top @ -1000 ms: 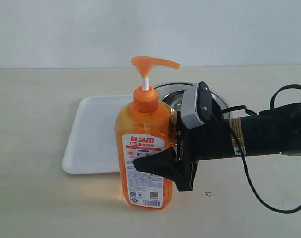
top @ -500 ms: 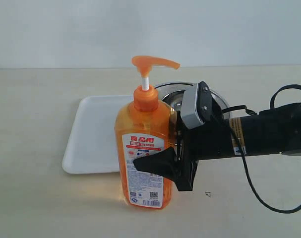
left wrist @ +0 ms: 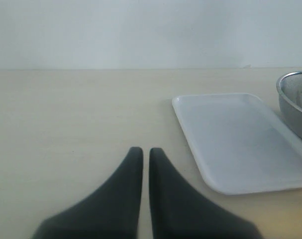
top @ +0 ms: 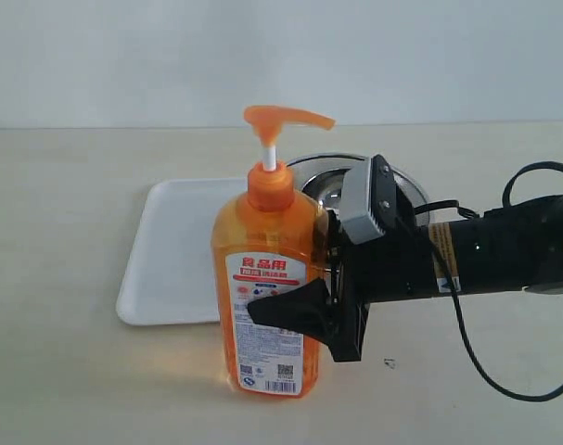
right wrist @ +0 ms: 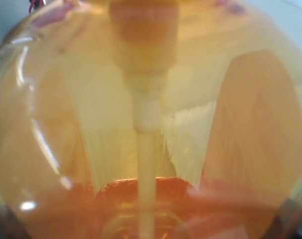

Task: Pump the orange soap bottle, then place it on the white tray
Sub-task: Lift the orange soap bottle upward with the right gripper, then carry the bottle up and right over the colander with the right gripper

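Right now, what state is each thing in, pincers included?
orange soap bottle: upright, pump head up, off the tray
white tray: nothing on it
steel bowl: upright, beside the tray
right pincer: shut on the bottle
left pincer: shut, empty

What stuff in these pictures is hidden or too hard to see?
- Steel bowl: exterior view, mostly behind the orange soap bottle and the right arm; left wrist view, cut by the edge.
- White tray: exterior view, one corner behind the bottle.
- Right fingers: far one behind the bottle.
- Right wrist view: nearly all blurry bottle, little else shows.
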You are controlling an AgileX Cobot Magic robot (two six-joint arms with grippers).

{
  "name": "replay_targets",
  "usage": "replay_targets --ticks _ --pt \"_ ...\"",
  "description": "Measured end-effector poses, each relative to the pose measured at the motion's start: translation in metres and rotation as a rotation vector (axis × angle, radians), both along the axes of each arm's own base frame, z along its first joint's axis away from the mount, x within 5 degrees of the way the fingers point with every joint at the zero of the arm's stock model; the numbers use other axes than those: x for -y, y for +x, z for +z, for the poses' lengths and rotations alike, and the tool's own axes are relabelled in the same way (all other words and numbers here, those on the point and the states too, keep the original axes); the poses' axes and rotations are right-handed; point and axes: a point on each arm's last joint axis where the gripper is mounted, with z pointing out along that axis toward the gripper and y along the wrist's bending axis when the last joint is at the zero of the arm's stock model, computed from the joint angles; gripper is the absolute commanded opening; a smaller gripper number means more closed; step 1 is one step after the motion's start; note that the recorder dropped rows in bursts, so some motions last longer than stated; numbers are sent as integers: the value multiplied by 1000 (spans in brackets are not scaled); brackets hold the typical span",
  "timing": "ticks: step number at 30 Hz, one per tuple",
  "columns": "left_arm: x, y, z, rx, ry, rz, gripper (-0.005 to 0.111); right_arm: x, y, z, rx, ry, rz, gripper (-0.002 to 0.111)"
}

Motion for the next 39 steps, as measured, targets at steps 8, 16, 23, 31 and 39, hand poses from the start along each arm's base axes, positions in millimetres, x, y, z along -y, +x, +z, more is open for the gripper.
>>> replay_targets --ticks 8,16,23,31,39 --pt "0 0 0 0 0 0 5 -1 0 2 0 22 -2 3" --pt "0 0 0 0 0 0 5 -2 -2 6 54 66 40 3" --pt "0 0 0 0 0 0 5 -1 -4 20 114 78 44 3" --pt "0 0 0 0 0 0 5 6 -11 63 182 75 -25 3" --pt "0 0 0 0 0 0 5 7 -10 67 173 61 -63 3"
